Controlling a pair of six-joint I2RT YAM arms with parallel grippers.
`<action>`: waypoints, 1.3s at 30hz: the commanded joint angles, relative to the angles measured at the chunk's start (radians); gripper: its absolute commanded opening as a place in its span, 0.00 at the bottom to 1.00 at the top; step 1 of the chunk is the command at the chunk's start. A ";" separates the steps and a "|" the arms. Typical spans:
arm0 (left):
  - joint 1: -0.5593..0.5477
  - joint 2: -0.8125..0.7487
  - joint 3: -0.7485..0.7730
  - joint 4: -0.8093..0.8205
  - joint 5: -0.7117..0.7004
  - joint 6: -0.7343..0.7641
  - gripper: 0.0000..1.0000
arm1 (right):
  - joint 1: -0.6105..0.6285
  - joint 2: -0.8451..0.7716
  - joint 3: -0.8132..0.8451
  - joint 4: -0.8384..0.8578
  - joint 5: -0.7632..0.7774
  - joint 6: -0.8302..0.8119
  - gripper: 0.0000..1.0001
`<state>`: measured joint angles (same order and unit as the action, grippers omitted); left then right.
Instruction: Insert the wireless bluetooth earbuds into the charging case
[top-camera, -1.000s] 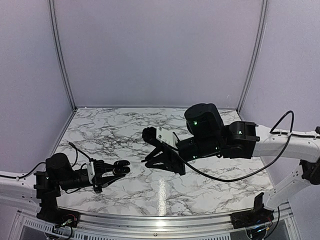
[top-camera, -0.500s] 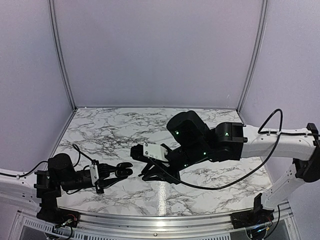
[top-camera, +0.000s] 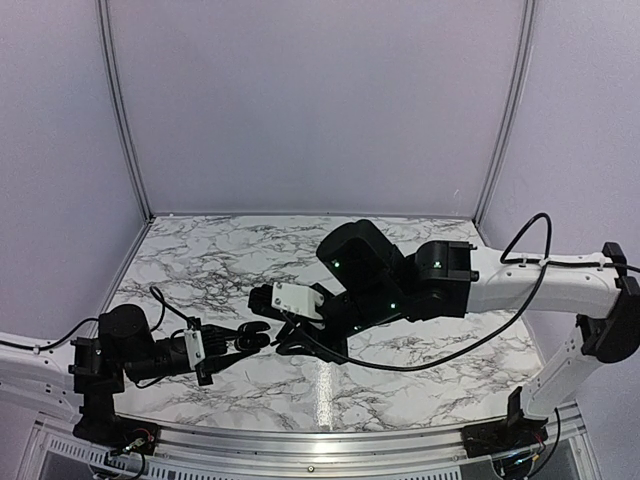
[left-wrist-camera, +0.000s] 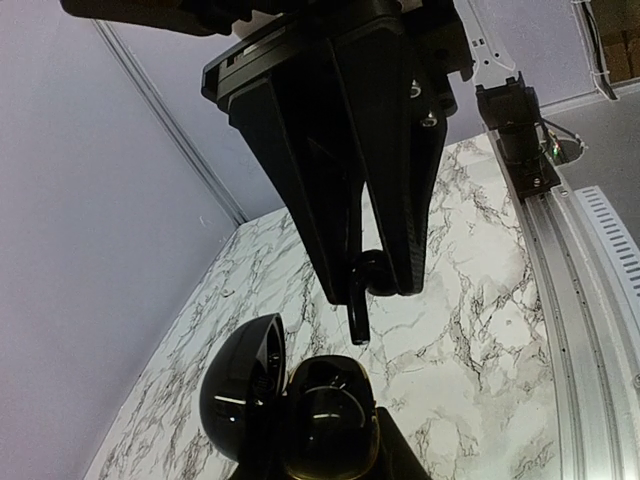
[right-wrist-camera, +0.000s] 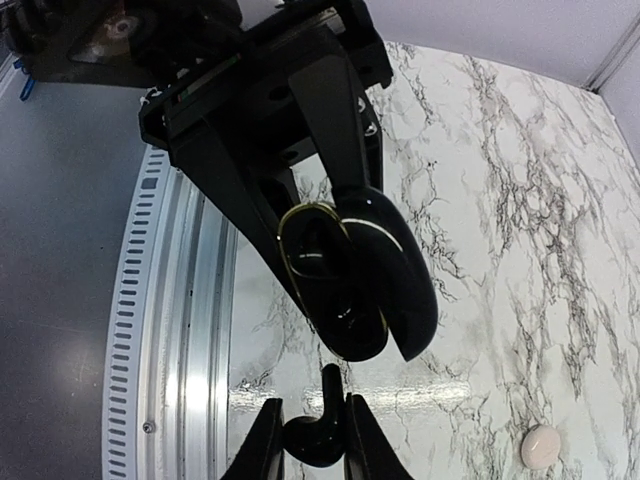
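The left arm (top-camera: 120, 345) and right arm (top-camera: 445, 285) pair white tubular links (top-camera: 560, 285) with bulky matte-black joint housings (top-camera: 365, 262). The right arm's housings carry small green lights (top-camera: 392, 281), and a black cable (top-camera: 520, 235) loops along that arm. Each wrist bears a small white plate (top-camera: 297, 299), and the fingers (left-wrist-camera: 300, 170) are black tapered wedges set with small screws (left-wrist-camera: 428, 120).

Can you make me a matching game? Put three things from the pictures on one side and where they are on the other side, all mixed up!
Things:
1. earbud
2. charging case
3. small cream pebble-like thing

Places:
A. lying on the marble table
B. pinched in the right claw
C. held with its lid open in the left claw

Pairs: 1-B, 2-C, 3-A
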<state>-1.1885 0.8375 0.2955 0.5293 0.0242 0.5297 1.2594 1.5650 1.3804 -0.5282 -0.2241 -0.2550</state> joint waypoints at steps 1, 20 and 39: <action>-0.012 0.000 0.030 -0.003 -0.051 0.023 0.00 | 0.008 0.006 0.039 0.003 0.041 0.037 0.12; -0.043 0.025 0.033 -0.003 -0.108 0.061 0.00 | 0.006 0.032 0.059 0.037 0.058 0.092 0.12; -0.063 0.020 0.033 -0.003 -0.154 0.079 0.00 | 0.003 0.085 0.085 0.029 0.094 0.120 0.11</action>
<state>-1.2430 0.8616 0.2977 0.5083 -0.1127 0.5938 1.2591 1.6287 1.4117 -0.5041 -0.1612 -0.1535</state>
